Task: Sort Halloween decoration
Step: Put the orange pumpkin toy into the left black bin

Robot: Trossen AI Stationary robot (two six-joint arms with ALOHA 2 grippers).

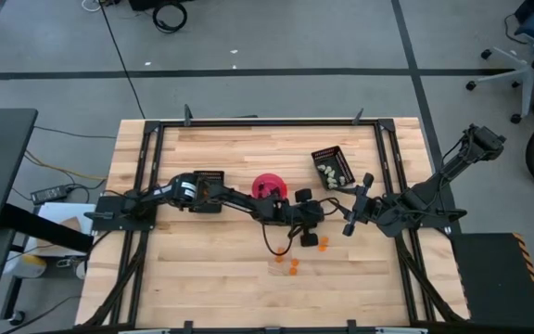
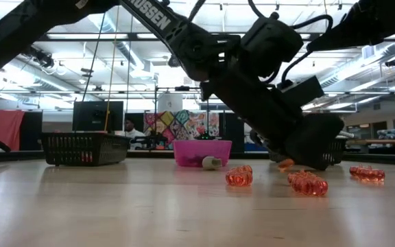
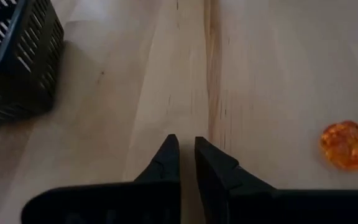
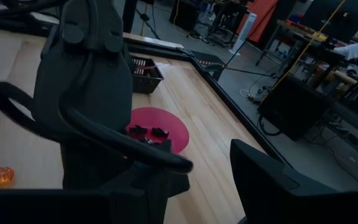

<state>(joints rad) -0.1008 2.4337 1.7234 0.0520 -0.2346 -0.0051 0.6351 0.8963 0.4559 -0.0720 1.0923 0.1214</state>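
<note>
Several orange trinkets (image 1: 323,243) of the Halloween decoration lie loose on the table right of centre; in the low view they sit in a row (image 2: 308,184). Black trinkets (image 4: 145,132) lie in the pink bowl (image 1: 269,186), and whitish ones fill the black tray (image 1: 334,167) at the far right. My left gripper (image 3: 185,142) reaches to mid-table (image 1: 310,221), slanting down just above the wood. Its fingers are shut with nothing showing between them, and one orange trinket (image 3: 350,144) lies off to its side. My right gripper (image 1: 356,206) waits open at the right, above the table.
A second black tray (image 1: 207,181) stands under my left arm, left of the bowl. A black frame (image 1: 267,122) runs along the table's edges. Bare wood (image 1: 211,278) lies toward the near edge. A person sits in the room beyond the table.
</note>
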